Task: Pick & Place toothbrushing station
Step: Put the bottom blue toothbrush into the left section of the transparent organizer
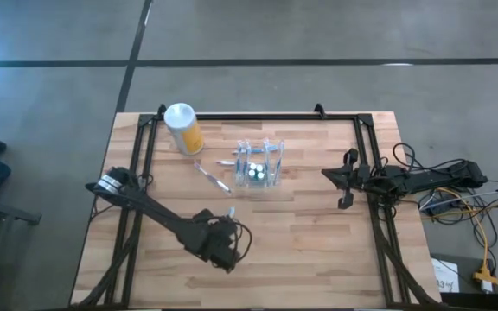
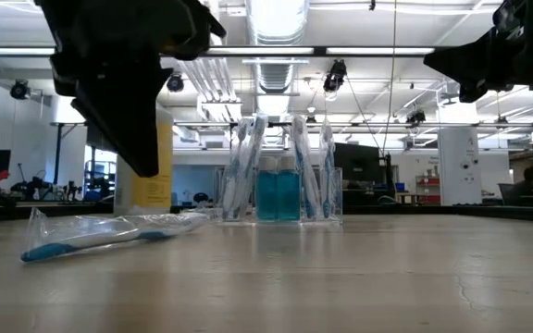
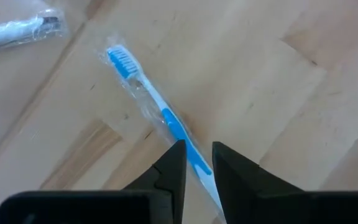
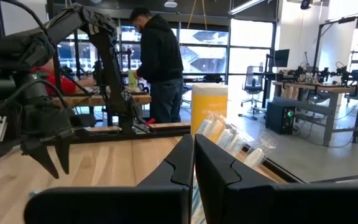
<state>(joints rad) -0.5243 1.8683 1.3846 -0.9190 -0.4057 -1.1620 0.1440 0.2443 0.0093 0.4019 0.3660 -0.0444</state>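
Observation:
The toothbrushing station (image 1: 259,164), a clear plastic holder, stands on its base at the table's middle. It holds upright wrapped toothbrushes and blue bottles (image 2: 278,194). A blue-and-white toothbrush (image 3: 148,99) in a clear wrapper lies flat on the wood nearer the front edge (image 2: 100,238). My left gripper (image 3: 197,149) hangs above its handle end, pointing steeply down, fingers a little apart and clear of it (image 2: 144,162). My right gripper (image 1: 344,177) waits shut above the table's right side (image 4: 194,155).
A yellow canister with a white lid (image 1: 182,128) stands at the far left of the holder. A second wrapped toothbrush (image 1: 213,179) lies between them. Black frame rails (image 1: 370,164) line the table's sides. Cables (image 1: 456,203) lie at the right. A person (image 4: 160,62) stands beyond the table.

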